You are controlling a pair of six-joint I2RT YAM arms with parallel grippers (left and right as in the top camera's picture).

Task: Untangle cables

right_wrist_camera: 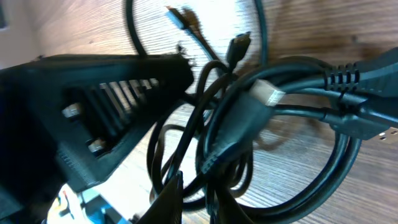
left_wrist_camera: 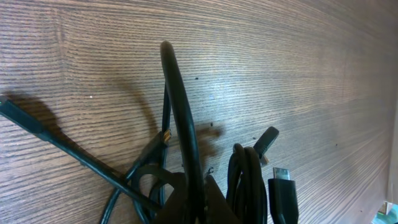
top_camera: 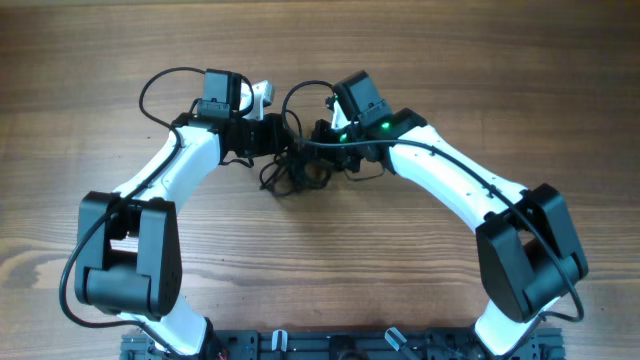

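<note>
The cables [top_camera: 298, 172] are gathered as one knotted clump between the two hands, with part of it resting on the desk [top_camera: 320, 260] just beneath the fingertips. The left hand [top_camera: 268, 135] is pressed together on one thick cord [left_wrist_camera: 180, 106], which is seen rising from between its fingers and arching away ahead of it. The rest of the clump is left bunched to one side of those fingers, with a small plug [left_wrist_camera: 283, 180] pointing forward. Such a grip is judged to serve as an anchor, so that one strand is kept fixed while others can be drawn off it.

The right hand [top_camera: 325, 135] is set against the clump from the opposite side, nearly tip to tip with the left. Several loops [right_wrist_camera: 249, 124] are crowded directly in front of it (so close that they are blurred). Whether this hand is pinching a loop or is merely spread around the bundle cannot be told, since its fingertips are mostly covered by cord. A ribbed finger [right_wrist_camera: 112, 106] of the left hand is seen just ahead of it and to one side.

The step in hand is judged to be the finding of a second strand to be pulled away. Little of the knot appears loosened, as the loops are threaded through one another.
</note>
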